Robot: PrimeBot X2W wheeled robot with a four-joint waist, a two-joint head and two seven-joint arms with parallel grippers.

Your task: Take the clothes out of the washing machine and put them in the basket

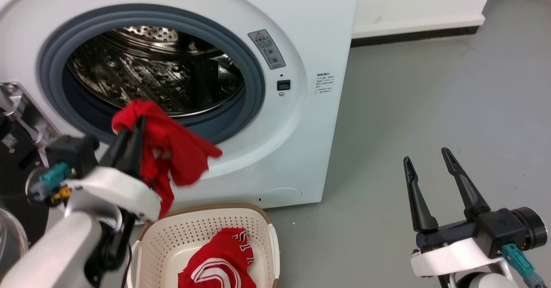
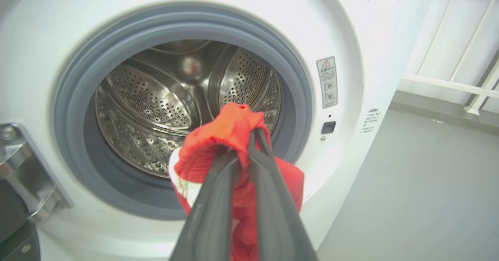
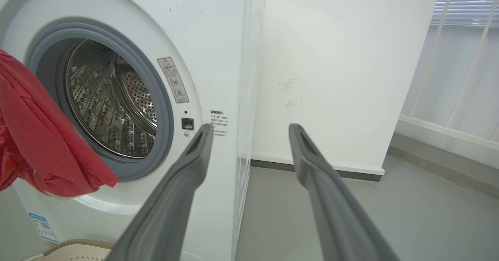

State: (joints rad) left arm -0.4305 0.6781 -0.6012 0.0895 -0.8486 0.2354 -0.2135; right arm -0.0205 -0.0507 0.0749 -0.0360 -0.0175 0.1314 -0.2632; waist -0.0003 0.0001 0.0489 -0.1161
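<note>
Grey floor [image 1: 430, 107], white wall [image 3: 343, 58]. My left gripper [image 1: 137, 126] is clamped on a red garment [image 1: 185, 150] outside the washing machine [image 1: 310, 29]. It hangs long-axis down, probably over the basket [image 1: 198, 230] rim. The other garment [image 1: 219, 262] lies inside. The right gripper [image 1: 426, 155] has its fingers apart.

Smooth grey floor [image 1: 430, 85] below and ahead of the right gripper [image 3: 251, 130]. Plain white wall [image 3: 343, 50] straight ahead of its fingertips, with faint brownish scuffs [image 3: 290, 93] on it. Dark skirting strip [image 3: 312, 169] at the wall foot. Off to the gripper's right are white bars [image 3: 440, 66], with a slatted blind [image 3: 468, 3] higher up. Light is bright and even.
</note>
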